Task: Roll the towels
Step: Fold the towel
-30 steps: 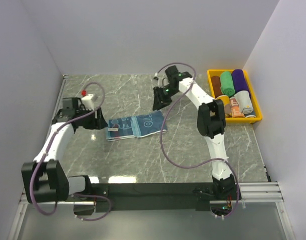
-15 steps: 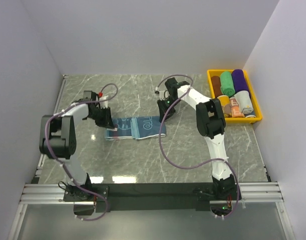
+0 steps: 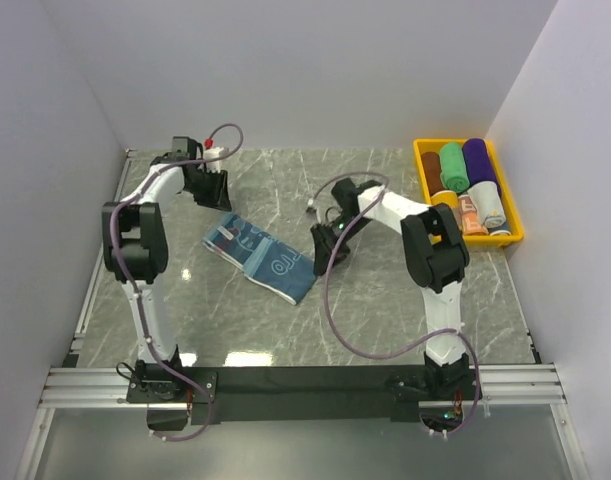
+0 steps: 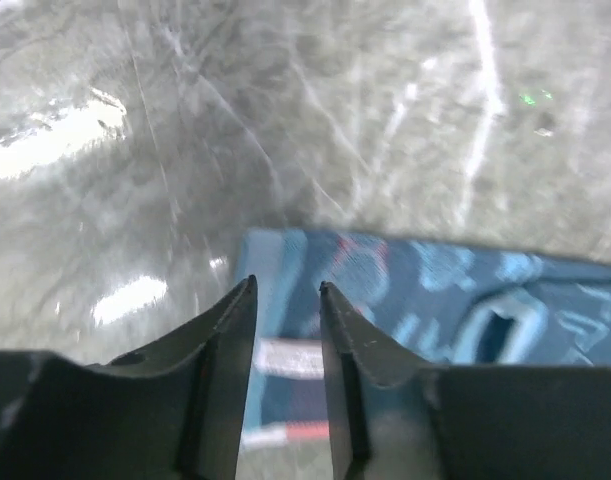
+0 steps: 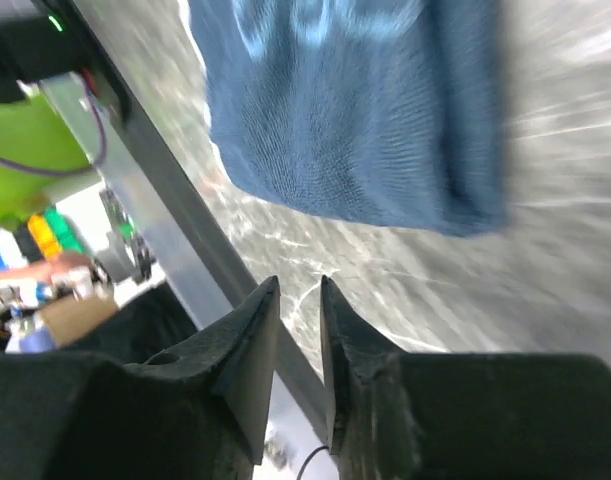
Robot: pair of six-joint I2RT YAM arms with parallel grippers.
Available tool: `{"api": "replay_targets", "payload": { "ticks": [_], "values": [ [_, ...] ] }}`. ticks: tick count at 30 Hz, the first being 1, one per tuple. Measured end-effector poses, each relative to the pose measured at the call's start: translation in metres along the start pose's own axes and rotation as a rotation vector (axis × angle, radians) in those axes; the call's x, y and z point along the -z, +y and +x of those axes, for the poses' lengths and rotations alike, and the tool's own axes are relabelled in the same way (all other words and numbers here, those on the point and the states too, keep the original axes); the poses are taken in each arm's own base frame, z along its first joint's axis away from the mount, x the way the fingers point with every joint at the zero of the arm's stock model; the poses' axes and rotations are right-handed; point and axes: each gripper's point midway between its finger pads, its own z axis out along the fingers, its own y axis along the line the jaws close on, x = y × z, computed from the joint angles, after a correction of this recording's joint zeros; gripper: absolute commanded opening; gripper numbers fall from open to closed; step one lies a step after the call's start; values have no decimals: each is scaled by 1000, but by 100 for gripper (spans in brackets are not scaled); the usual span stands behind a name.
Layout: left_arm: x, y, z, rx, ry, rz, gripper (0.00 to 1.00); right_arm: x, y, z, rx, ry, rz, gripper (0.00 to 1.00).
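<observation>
Towel (image 3: 260,258) lies on table (image 3: 385,320) — rolls (image 3: 452,165) in bin (image 3: 422,152) far right.

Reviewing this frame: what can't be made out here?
- Print on the towel: too small from the top, blurred in both wrist views.
- Towel's near edge, left wrist view: hidden behind the left fingers.
- Small rolls at the near end of the bin: too small from the top to tell apart.

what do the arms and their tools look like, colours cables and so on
Both are built alike. The left arm and right arm have white links with bulky black joints, and a purple cable loops loosely along each. The left tool and right tool are black, each with two tapering fingers. A small red part sits by the left wrist.
</observation>
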Motion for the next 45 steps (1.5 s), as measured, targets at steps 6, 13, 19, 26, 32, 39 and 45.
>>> {"api": "replay_targets", "payload": {
  "ticks": [6,13,19,26,32,39,45],
  "values": [
    [55,-31,30,-9,-26,6,42,54,-23,-42,13,-174,77,37],
    [59,-43,84,64,48,16,44,53,-20,-69,108,-197,195,41],
    [43,-35,105,123,113,13,46,31,-17,-77,163,-155,241,45],
    [27,-23,111,159,140,-9,46,17,-30,-74,168,-107,262,43],
    [21,-16,105,166,140,-16,45,1,-44,-51,143,-48,255,40],
    [17,-13,99,163,135,-17,45,-6,-41,-42,122,-32,208,40],
    [16,-11,96,160,133,-20,45,-7,-37,-44,113,-42,188,40]
  ]
}}
